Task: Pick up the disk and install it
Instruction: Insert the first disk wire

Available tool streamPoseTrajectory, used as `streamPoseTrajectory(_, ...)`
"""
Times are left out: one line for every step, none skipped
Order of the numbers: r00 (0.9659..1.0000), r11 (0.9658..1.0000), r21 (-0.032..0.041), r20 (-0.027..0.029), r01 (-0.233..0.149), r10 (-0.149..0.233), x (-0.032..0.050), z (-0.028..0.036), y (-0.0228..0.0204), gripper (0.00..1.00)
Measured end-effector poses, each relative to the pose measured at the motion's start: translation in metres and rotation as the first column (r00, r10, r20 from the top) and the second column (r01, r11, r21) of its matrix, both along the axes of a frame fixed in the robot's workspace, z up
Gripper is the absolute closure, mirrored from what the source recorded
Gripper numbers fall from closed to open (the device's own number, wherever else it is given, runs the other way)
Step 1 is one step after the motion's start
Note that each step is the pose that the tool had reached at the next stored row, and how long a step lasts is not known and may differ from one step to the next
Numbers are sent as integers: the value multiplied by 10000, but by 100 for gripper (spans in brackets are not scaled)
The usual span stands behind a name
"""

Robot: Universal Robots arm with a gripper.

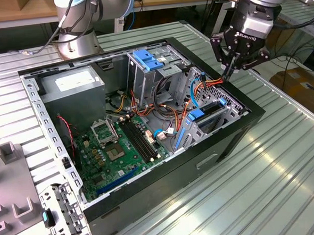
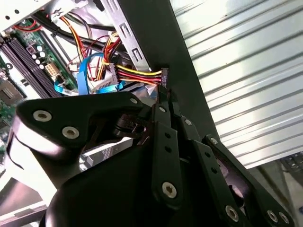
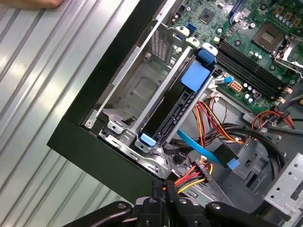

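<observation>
Over the rim of the open computer case (image 1: 151, 203), on the exterior view's right, the gripper (image 1: 228, 73) hangs with its tips dipped just inside the black wall. Its fingers (image 2: 163, 137) are pressed together, and their tips sit right at a black power plug (image 2: 164, 75) that ends a bundle of red, yellow and black wires (image 3: 189, 177) (whether the plug is actually nipped between the tips cannot be told).

The disk (image 1: 210, 113) is not in the gripper. It stands on edge in a metal drive bay (image 3: 142, 90) at the case corner nearest the gripper, its blue side rails showing at both ends. In the first wrist view its dark side (image 3: 173, 111) runs the length of the bay, with a blue tab (image 3: 194, 75) at the end toward the motherboard (image 1: 121, 146). A flat blue cable (image 3: 199, 150) crosses between the disk and the plug.

Deeper in the case stand a metal cage with a blue plastic top (image 1: 147, 59) and a grey power-supply box (image 1: 72, 88). The case rests on a ribbed metal table (image 1: 273, 185).
</observation>
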State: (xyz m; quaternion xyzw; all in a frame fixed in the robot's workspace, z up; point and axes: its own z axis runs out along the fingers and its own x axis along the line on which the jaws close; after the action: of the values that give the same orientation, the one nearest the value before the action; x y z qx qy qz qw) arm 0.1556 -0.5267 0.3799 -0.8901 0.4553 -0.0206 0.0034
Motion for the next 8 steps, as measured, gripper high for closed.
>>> streamPoseTrajectory(9998, 9998, -1, 0, -185, 185, 0, -2, 0, 82)
streamPoseTrajectory(9987, 9987, 0, 0, -512, 512, 1, -10, 0, 82)
streamPoseTrajectory(9973, 9973, -2, 0, -733, 733, 1, -17, 0, 81)
streamPoseTrajectory(9960, 9960, -5, 1, -896, 896, 2, -21, 0, 75)
streamPoseTrajectory(9938, 9938, -9, 1, -1110, 1110, 6, -27, 0, 75)
streamPoseTrajectory(9914, 9914, -15, 1, -1307, 1307, 14, -37, 1, 74)
streamPoseTrajectory(9882, 9882, -22, 2, -1530, 1530, 19, -49, 2, 67)
streamPoseTrajectory(9859, 9859, -26, 3, -1672, 1672, 20, -56, 3, 67)
